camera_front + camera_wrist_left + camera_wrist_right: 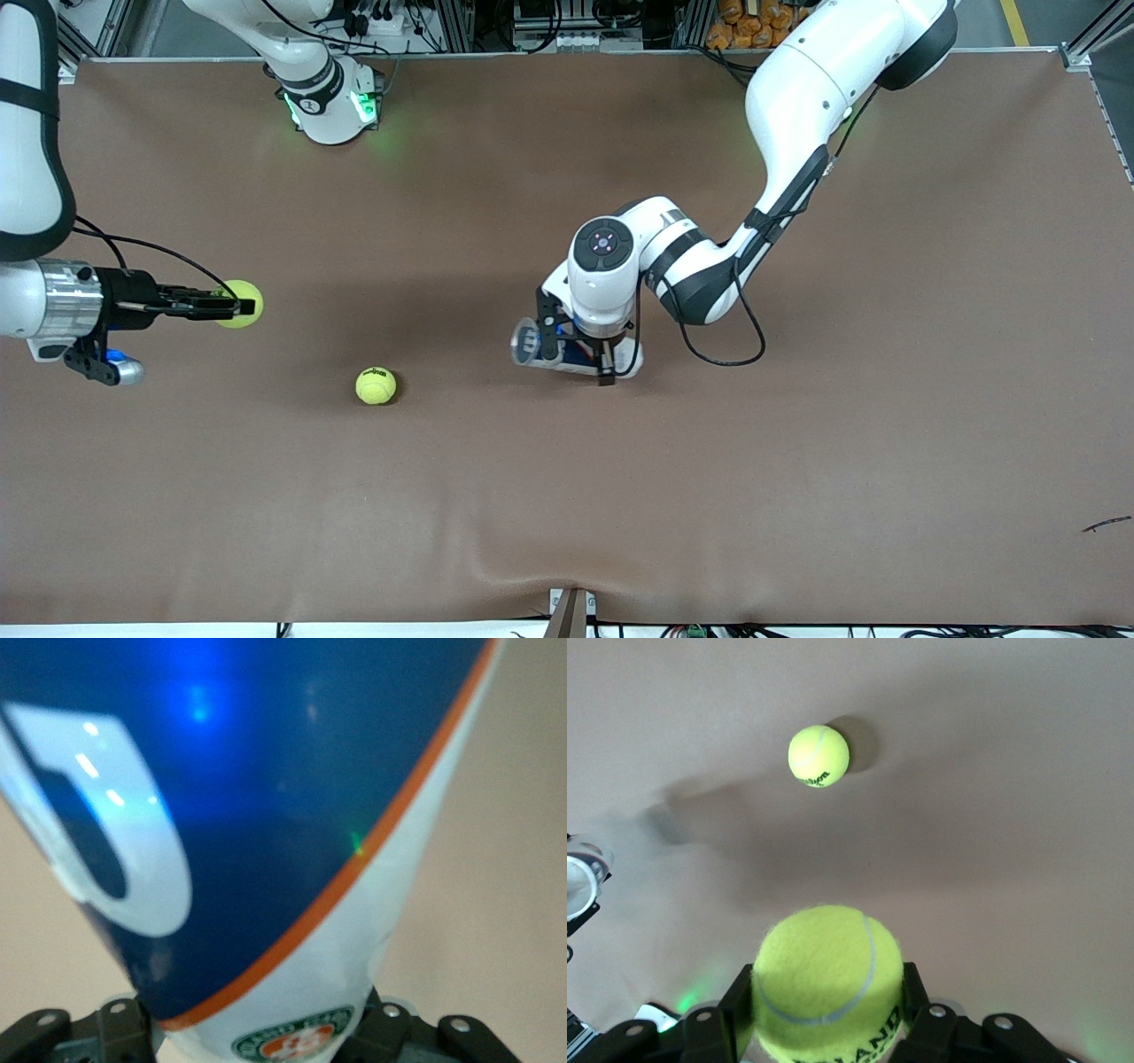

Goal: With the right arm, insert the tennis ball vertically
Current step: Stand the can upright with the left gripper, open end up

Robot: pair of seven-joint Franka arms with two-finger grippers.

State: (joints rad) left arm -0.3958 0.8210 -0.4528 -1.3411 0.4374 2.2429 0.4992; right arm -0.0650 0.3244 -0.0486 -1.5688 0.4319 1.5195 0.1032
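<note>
The right gripper (232, 307) clamps a tennis ball (239, 304) above the table (797, 496). A second tennis ball (376, 385) lies at its four o'clock. The left gripper (580, 354) grips a blue-and-white ball can (266, 833) mid-table.

Two tennis balls (239, 304) (376, 385), one blue-and-white can (266, 842), seemingly, and two grippers (248, 307) (580, 359).

Even overhead light, soft shadows on the desk (797, 487); the can (266, 815) is blurred, with blue glare.
</note>
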